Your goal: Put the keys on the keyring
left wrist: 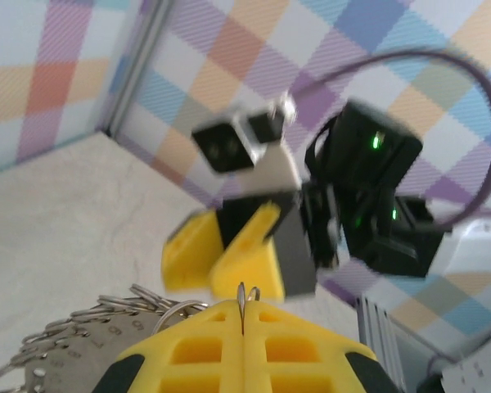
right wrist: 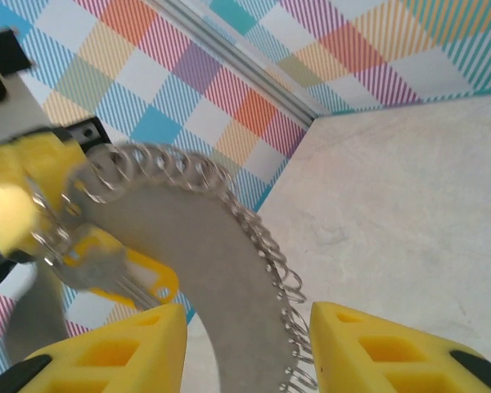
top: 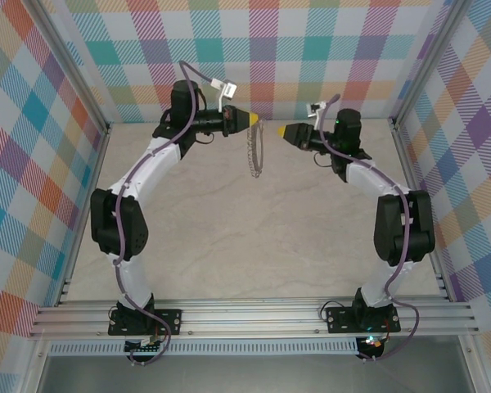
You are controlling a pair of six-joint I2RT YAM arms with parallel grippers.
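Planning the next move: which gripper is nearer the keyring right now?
Left. The left gripper pinches the keyring, which hangs from it. The right gripper faces it from the other side, jaws open, not holding it.

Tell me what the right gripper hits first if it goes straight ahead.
Most likely the keyring, hanging from the left gripper directly ahead of the right gripper, jaws open; depth is unclear.

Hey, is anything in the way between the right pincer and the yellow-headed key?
Nothing visible blocks it. The key hangs in the open against the keyring, close to the shut left pincer that holds the ring. The open right pincer faces the ring's looped edge, with the key slightly off-centre.
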